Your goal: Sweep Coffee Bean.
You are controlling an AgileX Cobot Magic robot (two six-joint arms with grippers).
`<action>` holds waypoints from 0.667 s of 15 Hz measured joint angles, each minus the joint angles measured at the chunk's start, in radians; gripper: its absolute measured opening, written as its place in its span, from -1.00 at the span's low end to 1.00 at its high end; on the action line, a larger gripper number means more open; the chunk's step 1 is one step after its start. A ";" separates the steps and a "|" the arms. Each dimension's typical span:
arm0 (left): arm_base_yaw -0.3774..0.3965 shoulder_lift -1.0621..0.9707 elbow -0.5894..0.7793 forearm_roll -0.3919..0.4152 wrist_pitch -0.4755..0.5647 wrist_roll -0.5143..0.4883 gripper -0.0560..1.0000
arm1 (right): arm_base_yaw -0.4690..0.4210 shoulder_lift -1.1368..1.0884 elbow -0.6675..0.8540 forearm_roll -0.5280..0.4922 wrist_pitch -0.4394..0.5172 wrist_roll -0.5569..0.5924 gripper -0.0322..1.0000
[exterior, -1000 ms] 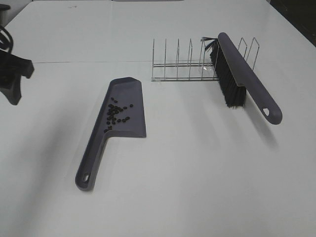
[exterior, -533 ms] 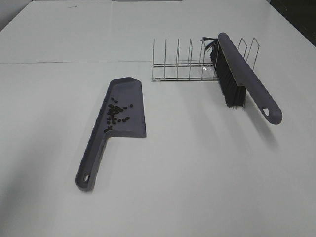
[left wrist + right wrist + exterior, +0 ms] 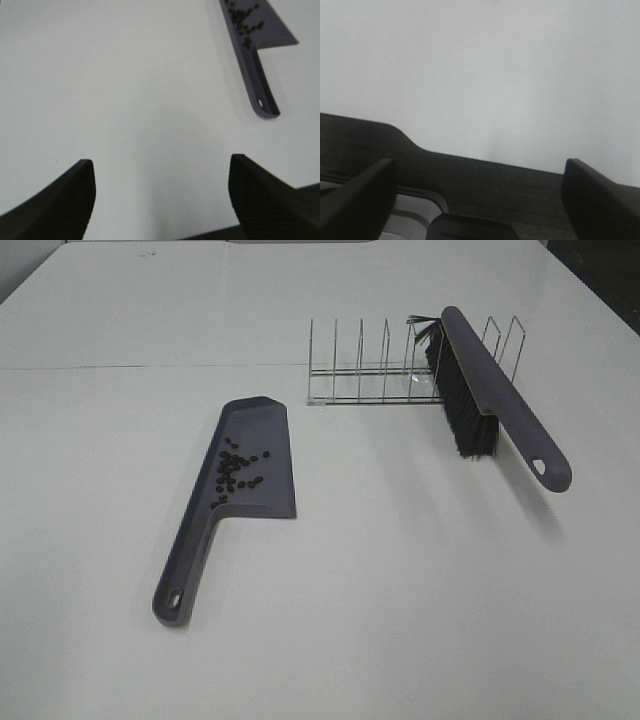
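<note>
White desk (image 3: 400, 580) fills every view, with a faint seam running across its far part. Over bare desk, the left end effector (image 3: 160, 192) has its two dark fingers spread wide with nothing between them; it is out of the high view. From its wrist view the dustpan's handle (image 3: 262, 85) with its hanging hole lies ahead and to one side, well apart from the fingers. The right end effector (image 3: 480, 192) is spread wide too and empty, hanging over the desk's near edge, where a dark surface shows below; it is also out of the high view.

On the desk's left-centre lies the grey-purple dustpan (image 3: 262, 490), flat, handle toward the near edge. The beans (image 3: 236, 470) sit in a loose cluster on its pan, close to the raised side wall. To the right and farther back stands a wire rack (image 3: 360, 370). The brush (image 3: 480, 390) leans in it, bristles down, its handle end sticking out toward the near right.
</note>
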 joint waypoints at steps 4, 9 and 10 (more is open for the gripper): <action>0.000 -0.119 0.023 -0.047 -0.033 0.040 0.43 | 0.000 -0.180 0.009 0.011 -0.027 -0.026 0.58; 0.000 -0.120 0.023 -0.049 -0.033 0.059 0.43 | 0.001 -0.383 0.052 0.054 -0.137 -0.115 0.56; 0.000 -0.120 0.023 -0.049 -0.034 0.059 0.43 | 0.001 -0.387 0.052 0.054 -0.139 -0.117 0.56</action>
